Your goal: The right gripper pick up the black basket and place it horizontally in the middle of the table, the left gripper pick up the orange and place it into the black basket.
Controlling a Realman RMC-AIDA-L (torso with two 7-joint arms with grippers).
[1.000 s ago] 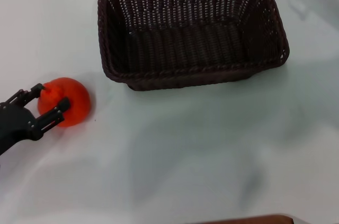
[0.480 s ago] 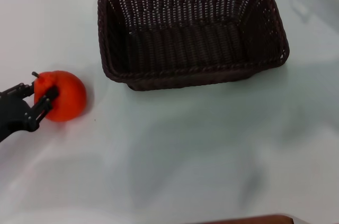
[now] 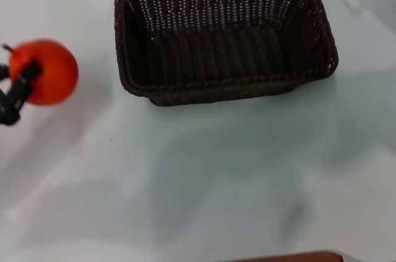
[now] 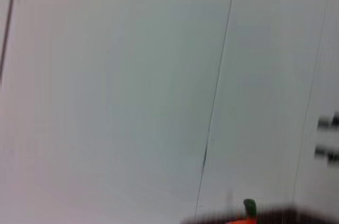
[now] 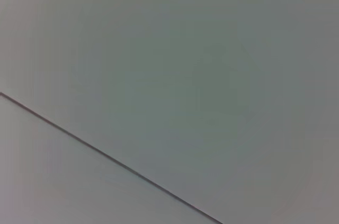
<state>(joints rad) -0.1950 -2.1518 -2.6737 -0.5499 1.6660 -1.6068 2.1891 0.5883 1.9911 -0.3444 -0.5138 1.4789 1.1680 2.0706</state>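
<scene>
The orange (image 3: 51, 71) is held up off the table (image 3: 204, 175) at the far left of the head view, its stem pointing left. My left gripper (image 3: 13, 79) is shut on the orange, with one black finger (image 3: 20, 88) across its left side; most of the arm is out of view. The black basket (image 3: 226, 34) lies lengthwise in the middle of the table's far half, open side up and empty. A sliver of the orange (image 4: 238, 221) shows at the edge of the left wrist view. The right gripper's fingertips show at the right edge of the same view.
A brown edge (image 3: 291, 257) shows at the near side of the table. The right wrist view shows only a pale surface with a thin dark line (image 5: 106, 155).
My left gripper has closed on the orange and lifted it off the table, moving it up and to the left. The basket has not moved.
</scene>
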